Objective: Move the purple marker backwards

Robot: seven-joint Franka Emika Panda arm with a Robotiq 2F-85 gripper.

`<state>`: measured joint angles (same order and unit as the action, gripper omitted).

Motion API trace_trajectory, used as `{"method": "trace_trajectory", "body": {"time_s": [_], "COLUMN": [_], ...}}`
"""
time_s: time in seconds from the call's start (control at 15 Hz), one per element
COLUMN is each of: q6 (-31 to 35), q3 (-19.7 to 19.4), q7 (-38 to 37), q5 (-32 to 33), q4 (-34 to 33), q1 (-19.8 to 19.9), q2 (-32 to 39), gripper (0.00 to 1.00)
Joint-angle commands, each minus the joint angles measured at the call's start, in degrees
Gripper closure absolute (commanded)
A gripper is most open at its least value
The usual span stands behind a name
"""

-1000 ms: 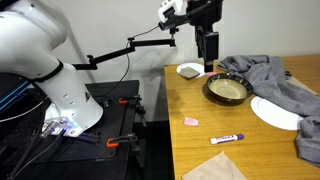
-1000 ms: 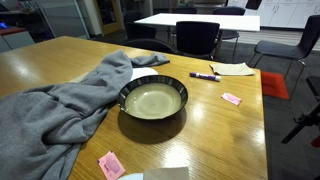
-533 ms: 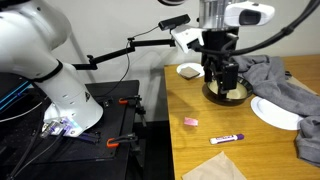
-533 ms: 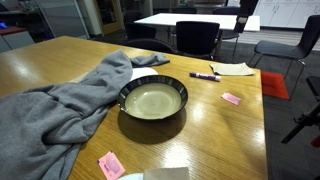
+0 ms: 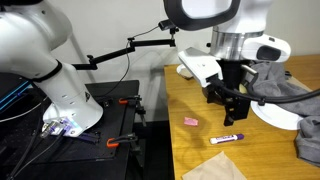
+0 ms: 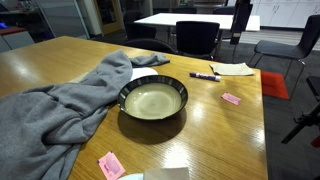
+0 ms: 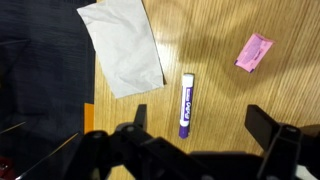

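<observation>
Glossy wood-grain table [image 6: 60, 70] (grey cloth [image 6: 60, 105] looks matt).

Even indoor light, glare streaks on the wooden table [image 6: 60, 60]; small, soft pictures; blurred dark gripper [image 7: 200, 135] in the wrist view.

Wrist view: marker [image 7: 186, 104] flat on table [image 7: 210, 40]. Paper [image 7: 123, 45] just left of it, not touching. Small square [image 7: 254, 51] right and farther, apart. Gripper [image 7: 200, 125] above marker's near end.

In an exterior view: bowl [image 6: 153, 98] mid-table. Cloth [image 6: 60, 105] left of bowl, touching rim. Marker far right of bowl, near paper by far edge. Second square [image 6: 110, 164] near front edge.

In an exterior view: plate [image 5: 272, 113] right of gripper, cloth over its far side.
</observation>
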<state>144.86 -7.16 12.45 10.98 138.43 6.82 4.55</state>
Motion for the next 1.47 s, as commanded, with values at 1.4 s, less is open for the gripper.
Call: {"method": "trace_trajectory", "body": {"time_s": [1.4], "q6": [5.45], "q3": [2.89], "q7": [8.65], "q5": [-4.76], "q4": [-12.32], "q1": [2.69], "q2": [18.78], "gripper": [0.0]}}
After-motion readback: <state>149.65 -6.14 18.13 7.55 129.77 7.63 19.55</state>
